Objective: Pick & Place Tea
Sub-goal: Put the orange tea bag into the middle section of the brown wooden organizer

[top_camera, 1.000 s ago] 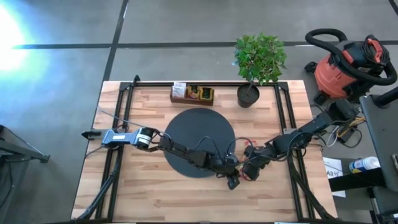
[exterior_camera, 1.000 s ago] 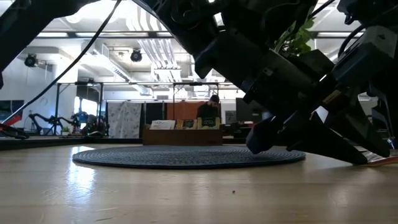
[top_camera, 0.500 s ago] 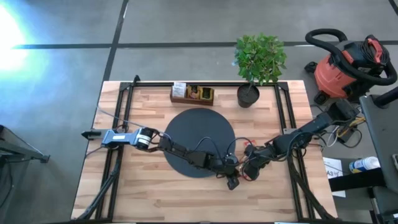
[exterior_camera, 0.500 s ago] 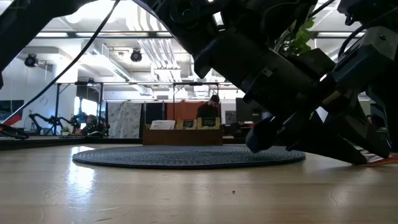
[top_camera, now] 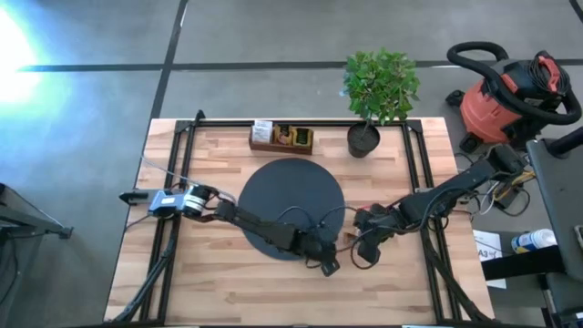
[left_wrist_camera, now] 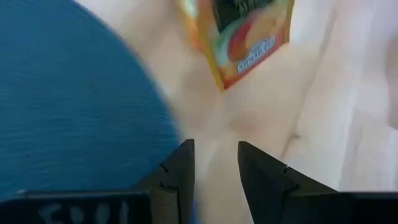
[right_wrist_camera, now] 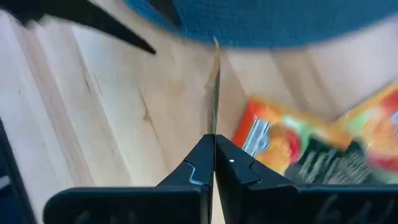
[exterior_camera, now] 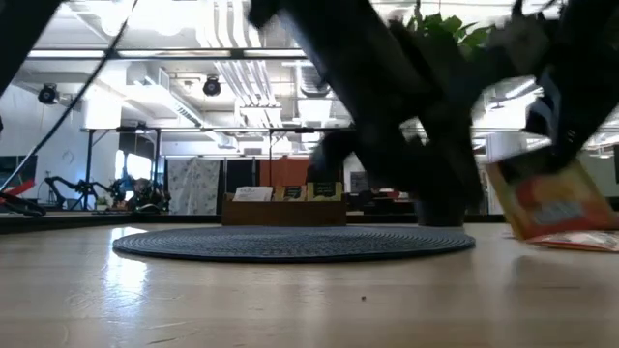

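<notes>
While grey concrete floor (top_camera: 91,137) lay all around it, the wooden worktop (top_camera: 209,292) kept bare planks along its near edge and at its left side, leaving free room there, and black frame rails ran down both flanks. Behind it, the low view showed a wide hall with ceiling lights and ducts. A red shop vacuum (top_camera: 510,96) stood on the floor off the right far corner. The round black mat (top_camera: 291,196) lay at the middle of the worktop, with a potted plant (top_camera: 378,91) at the far edge to its right and a small wooden box (top_camera: 282,137) at the far edge just behind it. The left arm reached across the mat's near part, and its left end effector (left_wrist_camera: 214,165) hung over the bare wood just off the mat's near right rim, fingers spread with nothing between them. Close to its right, the right end effector (right_wrist_camera: 213,152) had its fingers pressed together on a tea sachet (right_wrist_camera: 215,93) seen edge-on, lifted clear of the wood. More orange tea sachets (right_wrist_camera: 311,146) lay flat on the worktop beside it, near the mat's rim.
</notes>
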You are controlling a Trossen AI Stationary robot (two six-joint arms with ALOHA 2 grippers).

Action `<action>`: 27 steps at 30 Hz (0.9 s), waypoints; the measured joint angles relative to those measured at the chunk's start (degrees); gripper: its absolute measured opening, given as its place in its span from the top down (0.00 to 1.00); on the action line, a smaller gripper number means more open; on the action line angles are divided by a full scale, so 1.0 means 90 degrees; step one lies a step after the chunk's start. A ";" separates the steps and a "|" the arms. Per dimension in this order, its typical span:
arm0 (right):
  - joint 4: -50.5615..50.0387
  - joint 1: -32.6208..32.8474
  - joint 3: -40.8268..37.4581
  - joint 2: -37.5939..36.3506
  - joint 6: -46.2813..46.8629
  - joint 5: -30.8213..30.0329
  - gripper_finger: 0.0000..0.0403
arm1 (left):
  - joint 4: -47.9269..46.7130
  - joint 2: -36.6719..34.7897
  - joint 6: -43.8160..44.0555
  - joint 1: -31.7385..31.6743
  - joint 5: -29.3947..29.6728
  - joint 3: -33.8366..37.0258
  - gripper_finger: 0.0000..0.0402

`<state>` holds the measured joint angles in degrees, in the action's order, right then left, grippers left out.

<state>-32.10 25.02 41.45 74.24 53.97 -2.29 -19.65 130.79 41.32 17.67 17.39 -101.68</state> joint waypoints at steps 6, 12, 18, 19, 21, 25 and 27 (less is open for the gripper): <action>-0.0081 -0.0021 0.0589 0.0001 -0.1402 -0.0674 0.98 | -0.1122 -0.1189 0.0877 0.0356 0.1914 0.0409 0.71; -0.0064 -0.0437 0.1232 0.0022 -0.3031 -0.1101 0.98 | -0.1382 -0.2751 0.2177 0.0622 0.3180 0.1442 0.71; -0.0026 -0.1258 0.1861 0.0042 -0.4217 -0.1099 0.98 | -0.1421 -0.4391 0.3264 0.0758 0.4192 0.2949 0.71; -0.0016 -0.1412 0.1974 0.0085 -0.4368 -0.1081 0.98 | -0.1413 -0.4671 0.3416 0.0758 0.4288 0.3211 0.71; -0.0011 -0.1720 0.2182 0.0188 -0.4745 -0.0946 0.98 | -0.1410 -0.5231 0.3685 0.0721 0.4430 0.3755 0.71; 0.0072 -0.2279 0.2686 0.0671 -0.5518 -0.0592 0.98 | -0.1381 -0.6222 0.4248 0.0603 0.4695 0.4771 0.71; 0.0073 -0.2554 0.2950 0.0996 -0.5876 -0.0535 0.98 | -0.1338 -0.6700 0.4422 0.0581 0.4811 0.5192 0.71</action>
<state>-31.44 2.03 68.00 83.20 1.09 -7.10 -31.69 70.49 81.12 22.90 60.69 -54.95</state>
